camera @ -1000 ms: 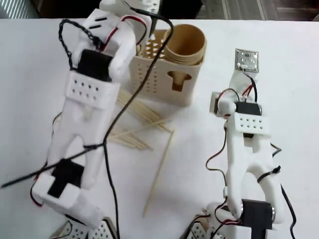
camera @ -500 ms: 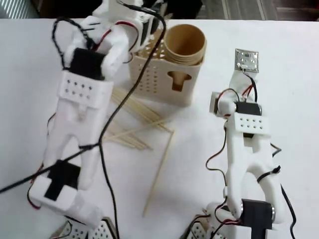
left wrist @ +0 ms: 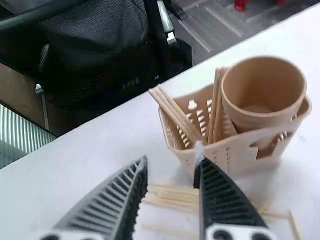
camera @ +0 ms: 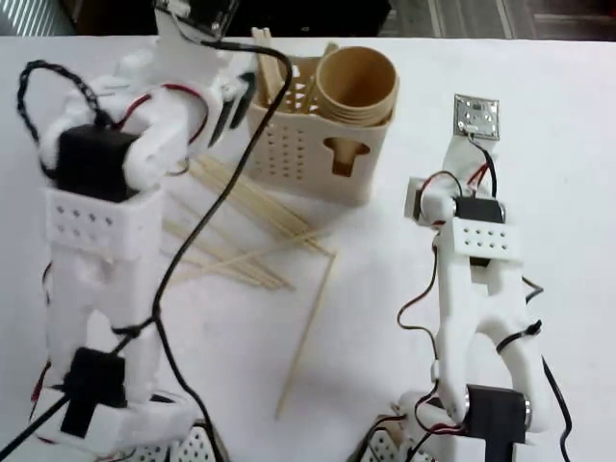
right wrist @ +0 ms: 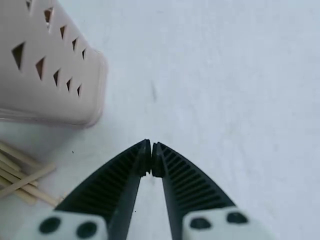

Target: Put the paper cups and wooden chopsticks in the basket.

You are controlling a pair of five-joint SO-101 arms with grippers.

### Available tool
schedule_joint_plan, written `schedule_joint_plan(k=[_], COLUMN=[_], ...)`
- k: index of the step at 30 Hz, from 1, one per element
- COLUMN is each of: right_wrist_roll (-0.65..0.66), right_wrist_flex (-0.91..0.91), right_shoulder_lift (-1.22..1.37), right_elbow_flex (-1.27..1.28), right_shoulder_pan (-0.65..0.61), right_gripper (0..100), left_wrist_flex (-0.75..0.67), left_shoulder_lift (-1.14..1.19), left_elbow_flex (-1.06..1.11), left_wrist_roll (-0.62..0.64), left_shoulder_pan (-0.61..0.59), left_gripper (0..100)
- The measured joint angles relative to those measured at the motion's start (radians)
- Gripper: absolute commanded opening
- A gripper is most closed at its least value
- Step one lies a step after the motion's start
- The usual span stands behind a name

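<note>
On the white table [camera: 539,58] stands a tan basket [camera: 318,159] with little holes in its walls. Some paper cups [camera: 358,82] sit in it, one tucked inside the other. They are in the end of the basket nearer the right arm. A few standing chopsticks [camera: 262,60] poke up from the other end and lean out over the rim.

Many loose chopsticks [camera: 241,231] lie in a messy pile on the table. They are just in front of the basket, on the left arm's side. One single chopstick [camera: 306,337] lies by itself, slanting from the edge of the pile toward the bases of the arms.

The left pincer [left wrist: 171,155] is up above the table, near the basket's chopstick end. Its two black fingers are apart and nothing is between them. Some of the loose chopsticks show below it.

The right pincer [right wrist: 150,150] is low over bare table, close to a corner of the basket. Its fingers are pressed together at the tips, with nothing between them.
</note>
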Motion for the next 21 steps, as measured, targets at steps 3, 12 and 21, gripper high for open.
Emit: schedule_joint_plan(k=[3,12,21], right_wrist_roll=[0.000,0.000,0.000], right_wrist_flex=[0.000,-0.014,-0.063], right_shoulder_lift=[0.000,0.000,0.000], right_elbow_flex=[0.000,0.015,0.043], right_shoulder_pan=[0.000,0.000,0.002], right_gripper=[2.1,2.1,2.1], left_wrist_flex=[0.124,0.227,0.058], left_shoulder_lift=[-0.005,-0.012,-0.012], left_elbow_flex=[-0.002,0.273,0.729], left_wrist_roll=[-0.114,-0.390,-0.624], left_shoulder_pan=[0.002,-0.055,-0.083], left_gripper=[16,26,26])
